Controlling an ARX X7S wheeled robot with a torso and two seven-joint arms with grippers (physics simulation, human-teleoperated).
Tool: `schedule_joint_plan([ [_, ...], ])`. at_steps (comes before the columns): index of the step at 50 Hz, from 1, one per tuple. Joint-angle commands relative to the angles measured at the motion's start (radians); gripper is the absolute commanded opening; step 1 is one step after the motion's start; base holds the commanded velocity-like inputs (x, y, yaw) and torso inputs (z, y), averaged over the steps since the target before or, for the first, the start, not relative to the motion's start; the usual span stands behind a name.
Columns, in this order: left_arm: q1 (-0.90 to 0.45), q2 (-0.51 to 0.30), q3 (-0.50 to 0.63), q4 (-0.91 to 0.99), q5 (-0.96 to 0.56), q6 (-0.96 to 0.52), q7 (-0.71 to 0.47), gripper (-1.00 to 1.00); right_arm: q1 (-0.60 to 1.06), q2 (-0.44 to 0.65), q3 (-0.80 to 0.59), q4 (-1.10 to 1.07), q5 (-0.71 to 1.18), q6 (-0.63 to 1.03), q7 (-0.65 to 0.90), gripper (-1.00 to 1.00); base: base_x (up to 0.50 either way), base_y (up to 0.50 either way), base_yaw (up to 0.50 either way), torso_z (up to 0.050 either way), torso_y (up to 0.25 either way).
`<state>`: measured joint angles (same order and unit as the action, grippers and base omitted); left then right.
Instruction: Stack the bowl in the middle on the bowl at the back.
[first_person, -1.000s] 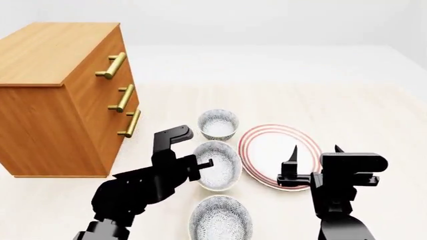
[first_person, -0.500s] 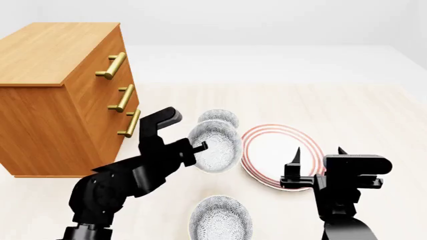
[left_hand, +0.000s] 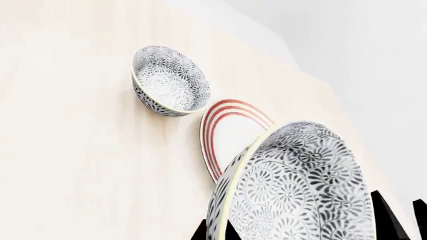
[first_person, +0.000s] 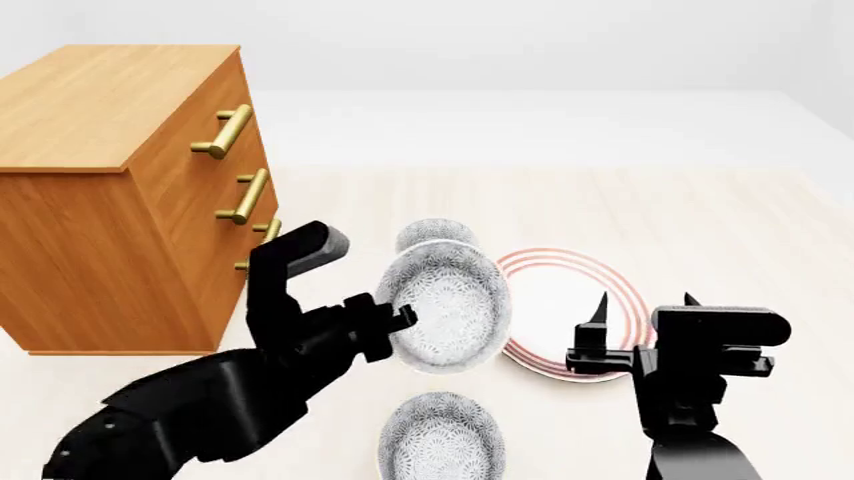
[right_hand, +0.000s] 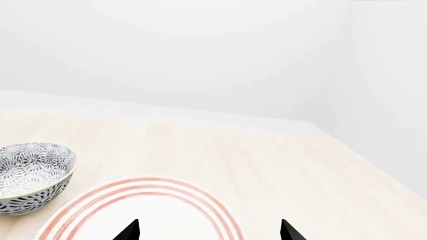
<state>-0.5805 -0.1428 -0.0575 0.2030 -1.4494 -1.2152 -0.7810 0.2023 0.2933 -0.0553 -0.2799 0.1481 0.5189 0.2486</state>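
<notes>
Two bowls matter for my next move, and one of them is in my grasp: the bowl in the middle (first_person: 445, 305) is lifted clear of the tabletop (first_person: 694, 220), pinched at its left rim by the left gripper (first_person: 398, 320), fingers clamped on that edge. It hangs tilted, its mouth turned toward my head camera and not level. The bowl at the back (first_person: 435, 234) sits on the tabletop just beyond it, farther from me, and from the head view only its far rim peeks over the top of the carried bowl, so the two overlap in my sight line. In the left wrist view the bowl at the back (left_hand: 171, 81) stands clear and upright, ahead of the held bowl (left_hand: 293, 185), with the red-ringed plate (left_hand: 230, 127) off to one side between them.

So the relation I steer by is simple: the target lies straight back, toward me, with hardly any sideways offset. I judge the bowl needs carrying closer to me and levelling before I lower it.

The right gripper (first_person: 638, 330) hovers over the near edge of the plate (first_person: 567, 290), fingers spread and empty; it is farther from the target and plays no part. The target bowl (first_person: 441, 438) sits nearest me
</notes>
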Motion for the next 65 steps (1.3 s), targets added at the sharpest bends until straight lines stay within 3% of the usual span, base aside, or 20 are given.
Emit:
schedule_joint_plan([
  [1, 0.088, -0.022, -0.059, 0.196, -0.303, -0.038, -0.201, -1.0, 0.001, 0.009, 0.009, -0.014, 0.0, 0.018, 0.015, 1.0, 0.0, 0.0, 0.0, 0.0, 0.0],
  [11, 0.16, -0.055, -0.053, 0.298, -0.439, -0.018, -0.278, -1.0, -0.003, 0.011, 0.01, -0.013, 0.004, 0.015, 0.018, 1.0, 0.0, 0.0, 0.0, 0.0, 0.0],
  [22, 0.257, -0.085, -0.083, 0.375, -0.474, -0.006, -0.271, -1.0, -0.011, 0.011, 0.015, -0.004, 0.013, 0.001, 0.018, 1.0, 0.0, 0.0, 0.0, 0.0, 0.001],
  [65, 0.408, -0.074, -0.065, 0.268, -0.364, 0.018, -0.159, -1.0, -0.018, 0.005, 0.011, 0.061, 0.033, -0.055, 0.021, 1.0, 0.0, 0.0, 0.0, 0.0, 0.0],
])
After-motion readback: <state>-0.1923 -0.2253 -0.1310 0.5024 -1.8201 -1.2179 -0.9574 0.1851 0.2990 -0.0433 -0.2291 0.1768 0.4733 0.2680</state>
